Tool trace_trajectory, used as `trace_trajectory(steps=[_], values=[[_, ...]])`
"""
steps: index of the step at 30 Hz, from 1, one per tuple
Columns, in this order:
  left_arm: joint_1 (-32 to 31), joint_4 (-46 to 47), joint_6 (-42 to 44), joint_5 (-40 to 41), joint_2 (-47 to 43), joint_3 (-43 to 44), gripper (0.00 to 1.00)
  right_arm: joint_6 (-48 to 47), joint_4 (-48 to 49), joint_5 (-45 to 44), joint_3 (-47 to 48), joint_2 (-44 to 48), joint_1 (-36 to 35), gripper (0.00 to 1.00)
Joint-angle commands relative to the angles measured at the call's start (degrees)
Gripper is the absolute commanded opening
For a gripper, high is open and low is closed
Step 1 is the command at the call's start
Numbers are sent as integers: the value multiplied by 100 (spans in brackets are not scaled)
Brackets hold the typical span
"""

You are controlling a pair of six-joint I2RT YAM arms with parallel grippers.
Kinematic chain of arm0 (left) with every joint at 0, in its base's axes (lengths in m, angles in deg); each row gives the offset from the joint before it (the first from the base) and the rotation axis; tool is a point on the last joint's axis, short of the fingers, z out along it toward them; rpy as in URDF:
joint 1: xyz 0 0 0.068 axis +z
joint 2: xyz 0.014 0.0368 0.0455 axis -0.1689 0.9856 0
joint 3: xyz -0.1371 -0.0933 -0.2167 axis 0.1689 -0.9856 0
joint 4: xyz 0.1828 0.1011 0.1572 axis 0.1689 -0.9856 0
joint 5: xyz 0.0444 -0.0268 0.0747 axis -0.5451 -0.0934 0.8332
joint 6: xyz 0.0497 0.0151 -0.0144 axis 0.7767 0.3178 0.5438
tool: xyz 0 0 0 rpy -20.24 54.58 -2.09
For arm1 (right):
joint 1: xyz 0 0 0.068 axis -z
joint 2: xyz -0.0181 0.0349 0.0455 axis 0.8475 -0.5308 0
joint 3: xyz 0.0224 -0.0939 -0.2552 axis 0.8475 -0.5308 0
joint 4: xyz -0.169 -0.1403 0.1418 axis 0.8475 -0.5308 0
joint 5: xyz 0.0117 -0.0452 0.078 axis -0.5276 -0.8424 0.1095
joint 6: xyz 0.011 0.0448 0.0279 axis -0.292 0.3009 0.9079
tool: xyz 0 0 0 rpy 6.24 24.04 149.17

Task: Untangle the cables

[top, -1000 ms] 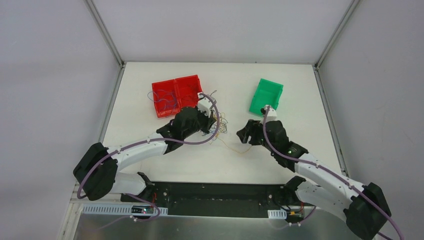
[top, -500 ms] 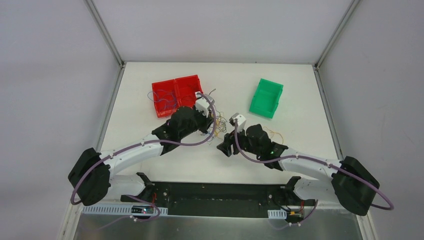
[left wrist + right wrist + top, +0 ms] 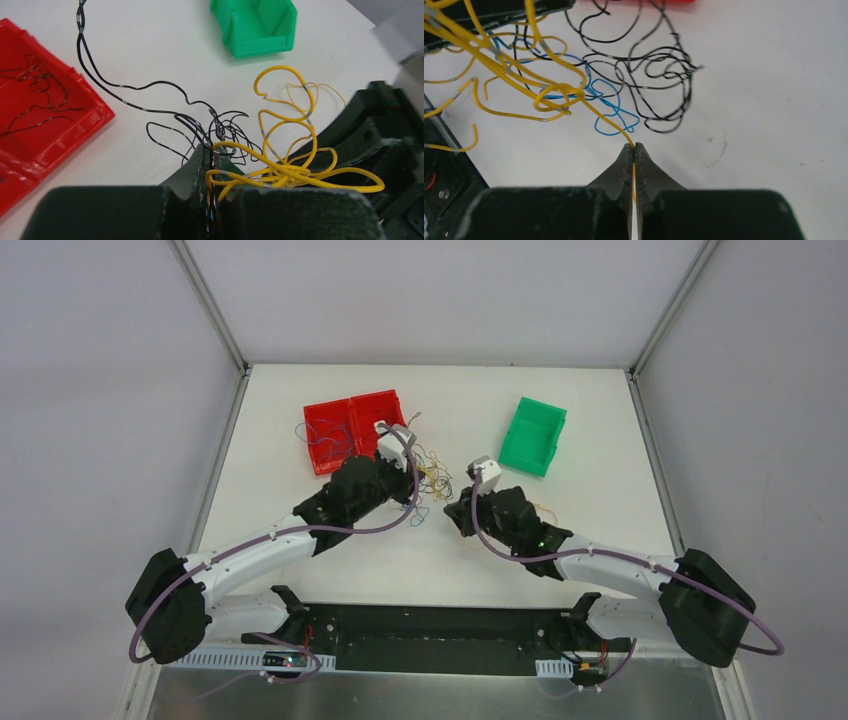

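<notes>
The cables (image 3: 432, 478) lie in a loose tangle of hair-thin yellow, black and blue wires on the white table between my two grippers. My left gripper (image 3: 417, 498) is shut on a bundle of black and yellow wires (image 3: 280, 172) that springs from its tips (image 3: 215, 152). From the right, my right gripper (image 3: 453, 512) is shut on a single yellow wire (image 3: 606, 122) right at its tips (image 3: 634, 146). That wire runs up into yellow loops (image 3: 514, 70). Blue (image 3: 611, 107) and black (image 3: 649, 75) wires lie flat on the table beyond them.
A red two-compartment bin (image 3: 350, 428) stands at the back left, with a few dark wires (image 3: 35, 95) in it. A green bin (image 3: 533, 435) sits at the back right. One long black wire (image 3: 115, 85) trails towards the red bin.
My right arm swung left to the tangle and its gripper closed on a yellow wire. The left arm drew back slightly to the left, still gripping its bundle.
</notes>
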Motion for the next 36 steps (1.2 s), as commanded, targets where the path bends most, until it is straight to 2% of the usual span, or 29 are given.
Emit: trace_trajectory(steps=[1,5,8,13,17,21,27,30,32,34,36], values=[[199,-43,-526,1150,-301,-97,0,667,494,-1386,-299,713,162,0],[529,-367,-1044,1520,-287,-124,0,1446,263,-2344,-719,1444,673,0],[709,-513,-1260,1748,-258,-136,0,2173,-528,-2920,-892,2135,1267,0],[818,-549,-1350,1787,-226,-166,0,2969,-1514,-3016,-1009,2927,2177,0],[851,-647,-1415,2004,-223,-169,0,3274,-2183,-3308,-944,3339,2516,0],[929,-854,-1544,2360,-231,-156,0,3418,-2417,-3248,-1026,3790,2854,0],[1226,-1303,-2186,2899,-264,-195,0,3791,-3362,-3552,-916,4524,3486,0],[1330,-1540,-2546,3235,-278,-184,0,3833,-3538,-3474,-947,4839,3727,0],[1333,-1391,-2440,3014,-296,-209,0,3744,-3492,-3291,-932,4868,3747,0],[1333,-1035,-2194,2398,-329,-295,0,3451,-3076,-2815,-1012,4797,3746,0],[1333,-637,-1792,1303,-359,-334,0,2899,-2348,-1344,-1087,4615,3738,0]])
